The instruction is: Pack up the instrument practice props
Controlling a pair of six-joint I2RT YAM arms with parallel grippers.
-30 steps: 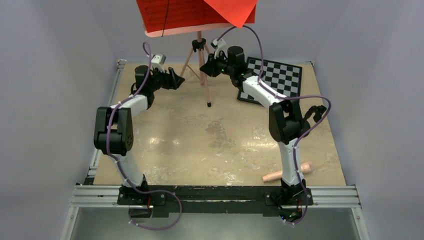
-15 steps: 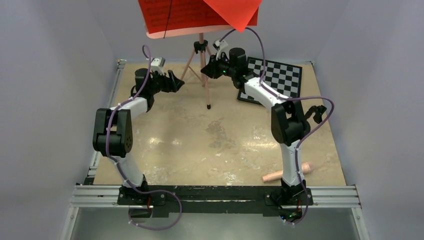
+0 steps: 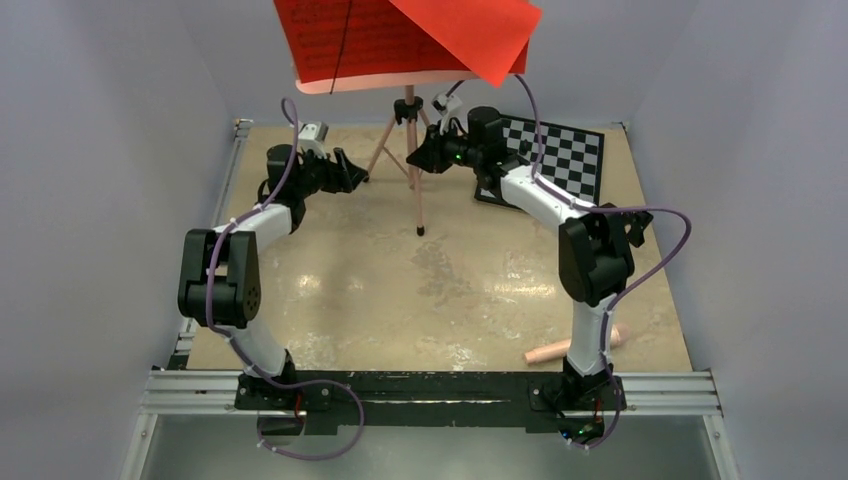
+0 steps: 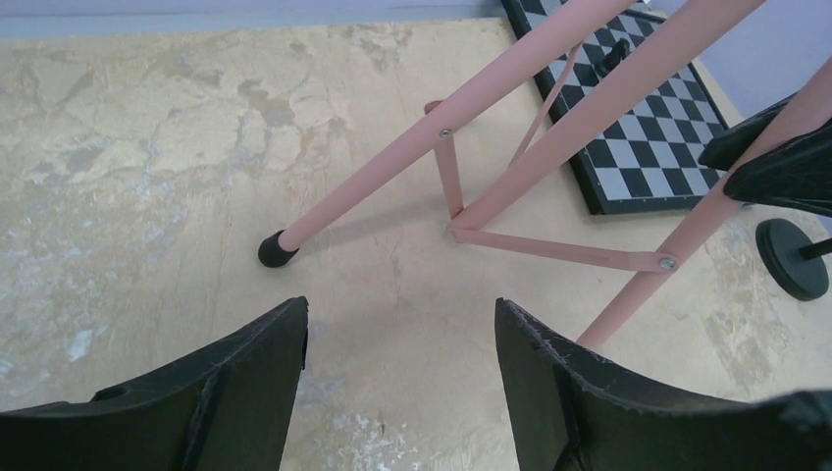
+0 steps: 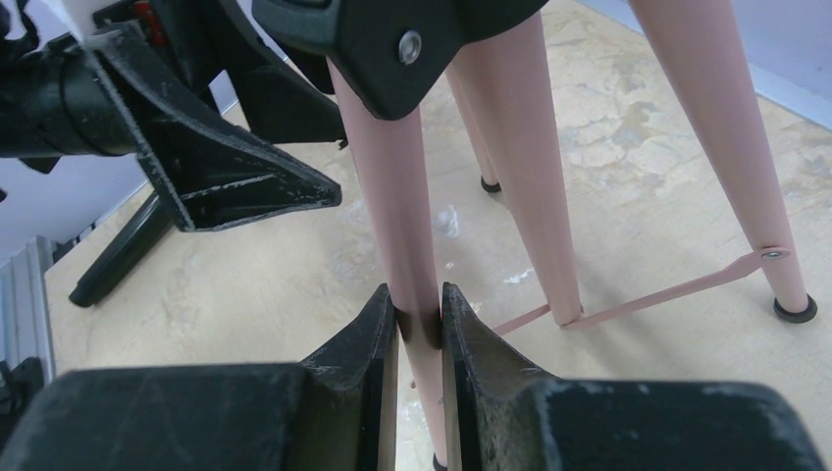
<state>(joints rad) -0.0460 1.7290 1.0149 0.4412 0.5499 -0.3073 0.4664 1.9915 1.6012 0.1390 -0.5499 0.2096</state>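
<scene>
The pink tripod music stand [image 3: 414, 190] stands at the back of the table. Its tray edge [image 3: 340, 85] holds red sheet-music pages [image 3: 345, 40], and one loose red page [image 3: 470, 35] hangs skewed to the right. My right gripper [image 3: 418, 155] is shut on one pink leg [image 5: 407, 235] just below the black hub [image 5: 392, 29]. My left gripper [image 3: 355, 175] is open and empty, left of the tripod, with the legs [image 4: 392, 177] ahead of it. The small round mic stand base [image 4: 793, 257] sits by the chessboard. I cannot make out the microphone.
The black-and-white chessboard [image 3: 565, 155] lies at the back right, with a small dark item [image 4: 613, 56] on it. A pale pink cylinder [image 3: 575, 345] lies near the right arm's base. Grey walls close in on both sides and the back.
The stand has shifted a little toward me and to the right, with my right gripper on its leg. The loose red page swung farther right. My left gripper drew slightly toward me.
</scene>
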